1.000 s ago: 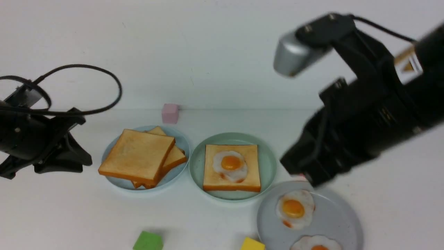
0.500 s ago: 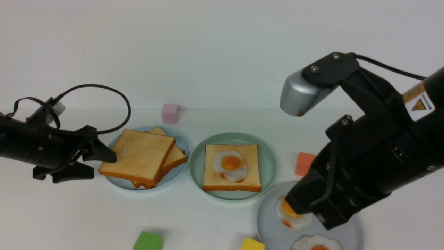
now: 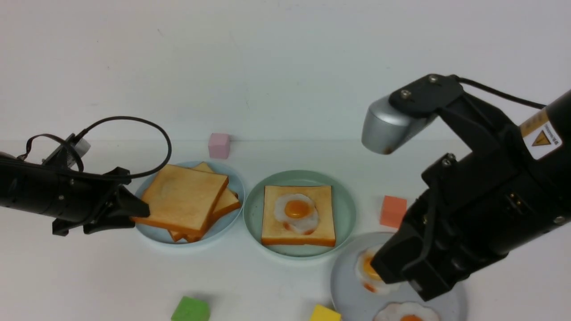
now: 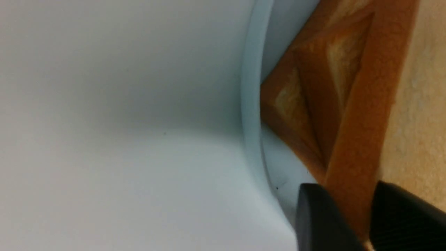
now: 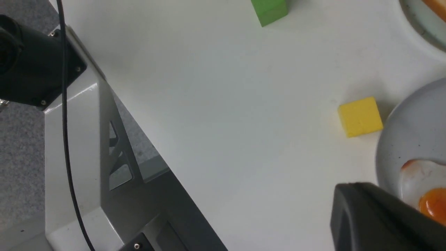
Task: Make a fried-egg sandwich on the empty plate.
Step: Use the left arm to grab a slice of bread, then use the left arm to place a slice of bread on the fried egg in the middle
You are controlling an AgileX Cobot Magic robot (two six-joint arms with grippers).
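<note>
The left pincer [image 3: 134, 213] is closing on the crust of the top toast [image 3: 183, 196] on the blue plate [image 3: 233, 179]. The right pincer [image 3: 389, 271] hangs over the grey plate [image 3: 342, 285]; it is shut.

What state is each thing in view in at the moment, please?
Round mint-green plate, holds toast topped with fried egg, uncovered.
Top golden toast slice on pale blue plate, about to be gripped at its edge.
Left hand, closing on it.
Right hand, over grey plate, shut.

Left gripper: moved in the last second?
Yes. The left gripper has moved rightward in the front view, toward the pale blue plate, and is now closing on the top toast slice at its edge.
</note>
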